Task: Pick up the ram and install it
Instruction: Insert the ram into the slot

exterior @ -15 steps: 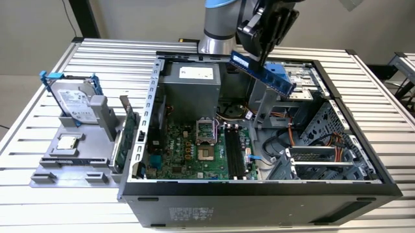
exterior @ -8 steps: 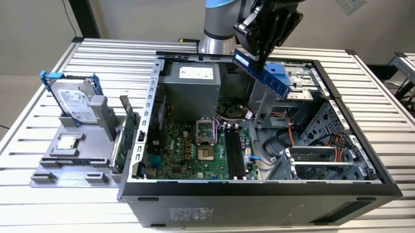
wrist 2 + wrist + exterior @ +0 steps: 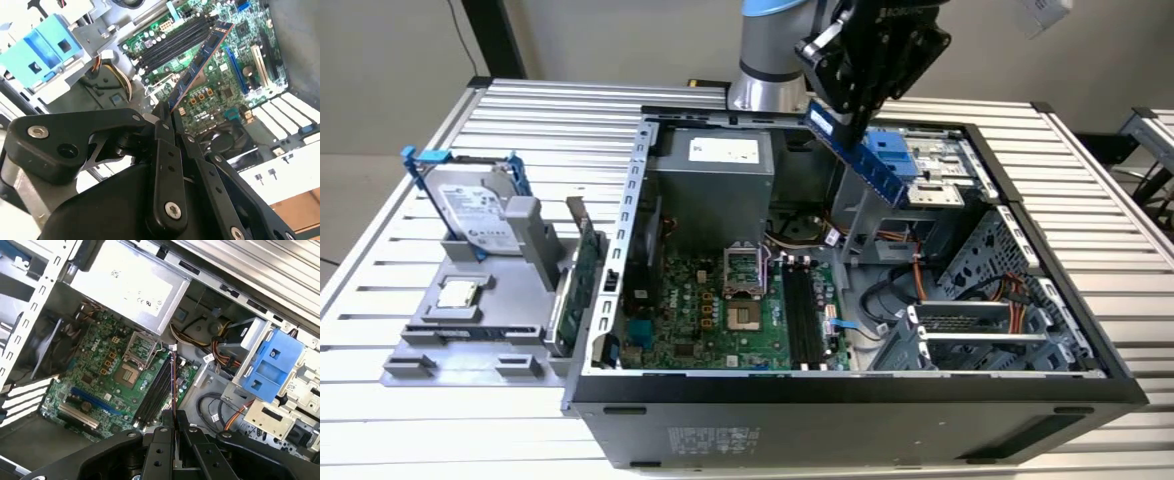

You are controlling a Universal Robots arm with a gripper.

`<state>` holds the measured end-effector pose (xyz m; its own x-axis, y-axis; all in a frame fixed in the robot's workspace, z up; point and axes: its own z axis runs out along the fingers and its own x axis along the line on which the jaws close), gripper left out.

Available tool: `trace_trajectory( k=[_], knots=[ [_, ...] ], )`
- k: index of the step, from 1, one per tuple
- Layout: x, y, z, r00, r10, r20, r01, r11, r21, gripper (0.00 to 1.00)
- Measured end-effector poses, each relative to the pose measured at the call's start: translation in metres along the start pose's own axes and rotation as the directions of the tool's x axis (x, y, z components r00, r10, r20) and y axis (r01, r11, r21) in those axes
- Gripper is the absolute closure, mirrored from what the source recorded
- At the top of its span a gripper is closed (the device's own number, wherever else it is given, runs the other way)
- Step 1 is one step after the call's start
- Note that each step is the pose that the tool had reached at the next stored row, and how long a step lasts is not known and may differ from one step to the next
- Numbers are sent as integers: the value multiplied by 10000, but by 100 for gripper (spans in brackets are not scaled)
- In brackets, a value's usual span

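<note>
Currently: 1 ram (image 3: 881, 175), pinched near its middle by the gripper (image 3: 850, 127), aloft over the open case (image 3: 638, 200), near the drive bay (image 3: 927, 165) corner.
Light, stiff, probably fragile; grip edges, not chips.

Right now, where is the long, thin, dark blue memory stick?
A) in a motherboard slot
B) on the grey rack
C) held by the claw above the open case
C: the black claw grips the memory stick in the air, over the open grey computer case.
</note>
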<state>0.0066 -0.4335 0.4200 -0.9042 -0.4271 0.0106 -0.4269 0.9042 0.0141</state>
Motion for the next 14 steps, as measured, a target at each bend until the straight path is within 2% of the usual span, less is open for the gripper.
trace_trajectory(
  k=[3,7,11,14],
  knots=[
    [0,0,3,9985,544,8,-544,9985,-6,100],
    [0,0,5,9920,1259,17,-1259,9920,-14,100],
    [0,0,7,9802,1978,26,-1978,9802,-23,100],
    [0,0,9,9680,2510,33,-2510,9680,-32,100]
  ],
)
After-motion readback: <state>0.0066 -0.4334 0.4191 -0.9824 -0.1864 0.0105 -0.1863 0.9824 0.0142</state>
